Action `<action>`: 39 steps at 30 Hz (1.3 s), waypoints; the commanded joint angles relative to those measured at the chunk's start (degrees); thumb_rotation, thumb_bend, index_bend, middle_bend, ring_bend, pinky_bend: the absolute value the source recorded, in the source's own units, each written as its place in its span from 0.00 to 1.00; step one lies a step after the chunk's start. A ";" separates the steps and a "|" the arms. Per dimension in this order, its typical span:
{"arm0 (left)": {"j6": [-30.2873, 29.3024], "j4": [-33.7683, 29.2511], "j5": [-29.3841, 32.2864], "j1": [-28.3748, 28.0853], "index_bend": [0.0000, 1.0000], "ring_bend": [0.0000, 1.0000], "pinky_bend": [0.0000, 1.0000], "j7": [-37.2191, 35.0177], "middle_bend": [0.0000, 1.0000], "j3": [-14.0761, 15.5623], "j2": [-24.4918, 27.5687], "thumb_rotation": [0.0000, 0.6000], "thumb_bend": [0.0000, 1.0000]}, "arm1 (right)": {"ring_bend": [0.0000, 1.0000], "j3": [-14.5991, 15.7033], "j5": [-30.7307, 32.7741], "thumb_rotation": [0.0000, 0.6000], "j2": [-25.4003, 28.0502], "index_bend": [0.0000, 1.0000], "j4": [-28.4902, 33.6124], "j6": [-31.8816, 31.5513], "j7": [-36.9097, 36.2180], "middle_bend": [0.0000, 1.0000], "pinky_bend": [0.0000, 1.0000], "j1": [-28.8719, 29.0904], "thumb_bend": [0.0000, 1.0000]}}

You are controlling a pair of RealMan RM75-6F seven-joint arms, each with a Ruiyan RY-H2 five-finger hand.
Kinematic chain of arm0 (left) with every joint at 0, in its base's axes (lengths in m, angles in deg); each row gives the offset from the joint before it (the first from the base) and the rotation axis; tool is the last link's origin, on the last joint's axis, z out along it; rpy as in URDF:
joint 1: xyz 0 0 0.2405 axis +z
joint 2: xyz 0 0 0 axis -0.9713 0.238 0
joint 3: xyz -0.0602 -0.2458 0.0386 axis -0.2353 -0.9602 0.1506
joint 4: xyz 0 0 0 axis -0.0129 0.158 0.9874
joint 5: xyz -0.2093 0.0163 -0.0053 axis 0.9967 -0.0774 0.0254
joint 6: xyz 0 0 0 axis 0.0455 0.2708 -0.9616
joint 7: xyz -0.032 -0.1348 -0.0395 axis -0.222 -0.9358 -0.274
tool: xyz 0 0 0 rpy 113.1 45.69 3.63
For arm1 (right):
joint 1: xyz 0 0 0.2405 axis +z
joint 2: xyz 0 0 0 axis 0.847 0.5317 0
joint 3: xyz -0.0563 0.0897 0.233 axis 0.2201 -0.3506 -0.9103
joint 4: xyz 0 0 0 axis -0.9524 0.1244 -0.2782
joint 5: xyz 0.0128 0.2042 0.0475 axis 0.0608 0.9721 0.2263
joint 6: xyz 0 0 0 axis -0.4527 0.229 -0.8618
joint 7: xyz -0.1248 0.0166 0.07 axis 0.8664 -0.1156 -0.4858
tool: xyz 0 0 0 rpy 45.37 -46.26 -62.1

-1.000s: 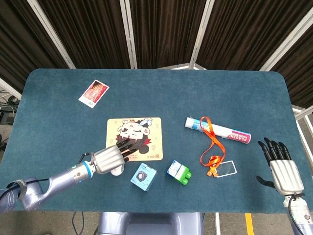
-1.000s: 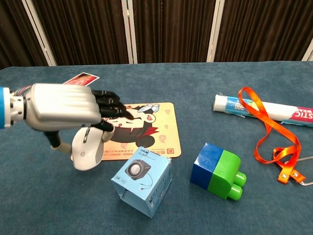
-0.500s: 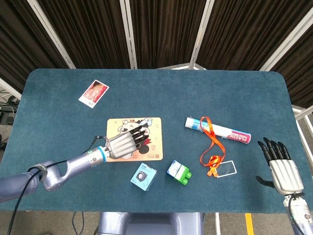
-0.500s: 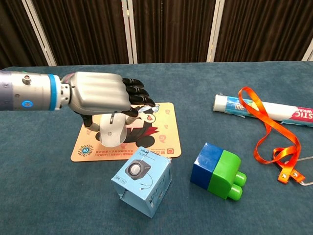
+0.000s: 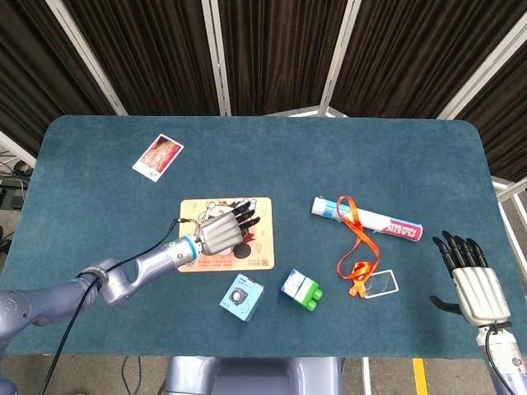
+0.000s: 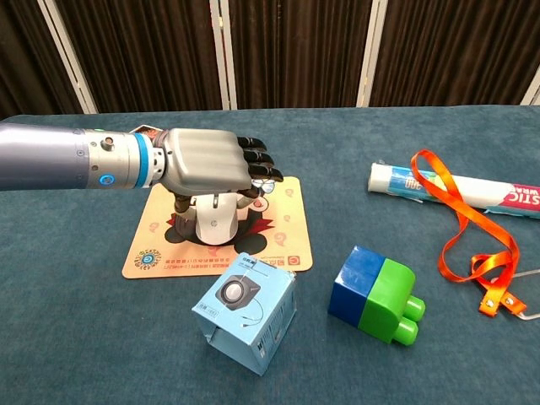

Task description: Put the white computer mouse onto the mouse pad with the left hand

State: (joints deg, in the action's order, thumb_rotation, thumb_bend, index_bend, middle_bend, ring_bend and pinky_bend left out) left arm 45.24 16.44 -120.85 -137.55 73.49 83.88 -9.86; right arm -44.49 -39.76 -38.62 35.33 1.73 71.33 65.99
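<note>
The white computer mouse [image 6: 215, 218] is over the middle of the cartoon-printed mouse pad [image 6: 278, 245], mostly covered from above by my left hand [image 6: 207, 164]. That hand [image 5: 221, 231] grips the mouse between thumb and one finger, the other dark fingers stretched out. In the head view the mouse is hidden under the hand, which sits over the mouse pad [image 5: 259, 255]. Whether the mouse touches the pad I cannot tell. My right hand [image 5: 471, 276] is far off at the table's right front edge, fingers spread, holding nothing.
A light blue box [image 6: 245, 312] stands just in front of the pad, a blue and green block [image 6: 375, 295] to its right. A white tube [image 5: 370, 219] with an orange lanyard [image 5: 356, 239], a clear tag [image 5: 383, 284] and a photo card [image 5: 158, 155] lie further off.
My left hand has carried the mouse from the air near the pad's front left corner forward, a little down and to the right, to over the pad's middle. The right hand has stayed put.
</note>
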 commanded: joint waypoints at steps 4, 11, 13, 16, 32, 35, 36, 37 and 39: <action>-0.30 2.63 -0.46 -1.47 0.53 0.00 0.00 -0.78 0.00 0.44 -1.63 1.00 0.26 | 0.00 -0.05 0.17 1.00 -0.01 0.00 0.07 0.14 0.16 0.00 0.00 0.08 0.09; -1.33 4.54 -1.07 -2.04 0.38 0.00 0.00 -1.84 0.00 1.47 -2.79 1.00 0.26 | 0.00 -0.05 0.27 1.00 -0.04 0.00 0.11 0.15 0.34 0.00 0.00 0.10 0.09; -1.66 4.77 -1.04 -2.03 0.35 0.00 0.00 -2.12 0.00 1.64 -2.88 1.00 0.26 | 0.00 -0.05 0.25 1.00 -0.05 0.00 0.11 0.12 0.35 0.00 0.00 0.10 0.09; -2.27 5.00 -0.99 -1.94 0.32 0.00 0.00 -2.24 0.00 2.09 -2.83 1.00 0.26 | 0.00 -0.03 0.24 1.00 -0.05 0.00 0.09 0.09 0.37 0.00 0.00 0.09 0.09; -5.96 1.44 0.72 -0.04 0.19 0.00 0.00 -1.24 0.00 2.86 0.55 1.00 0.26 | 0.00 0.04 0.21 1.00 -0.03 0.00 0.08 0.01 0.28 0.00 0.00 0.07 0.09; -8.21 -2.66 1.88 1.98 0.16 0.00 0.00 -0.13 0.00 2.85 3.98 1.00 0.26 | 0.00 0.05 0.21 1.00 -0.01 0.00 0.05 -0.01 0.27 0.00 0.00 0.07 0.09; -9.00 -4.21 2.31 2.74 0.16 0.00 0.00 0.56 0.00 2.85 5.26 1.00 0.26 | 0.00 0.05 0.20 1.00 -0.02 0.00 0.05 -0.04 0.30 0.00 0.00 0.06 0.09; -9.92 -5.88 2.85 3.62 0.15 0.00 0.00 1.31 0.00 2.81 6.59 1.00 0.26 | 0.00 0.05 0.20 1.00 -0.04 0.00 0.04 -0.07 0.34 0.00 0.00 0.05 0.09; -12.02 -9.45 4.27 5.72 0.13 0.00 0.00 2.86 0.00 2.69 9.26 1.00 0.26 | 0.00 0.05 0.18 1.00 -0.10 0.00 0.02 -0.17 0.52 0.00 0.00 0.01 0.09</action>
State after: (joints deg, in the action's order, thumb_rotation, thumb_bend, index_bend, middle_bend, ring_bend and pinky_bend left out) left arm 35.94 11.01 -118.39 -134.50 74.28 86.67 -3.99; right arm -44.43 -39.58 -38.70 35.35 1.58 71.84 66.02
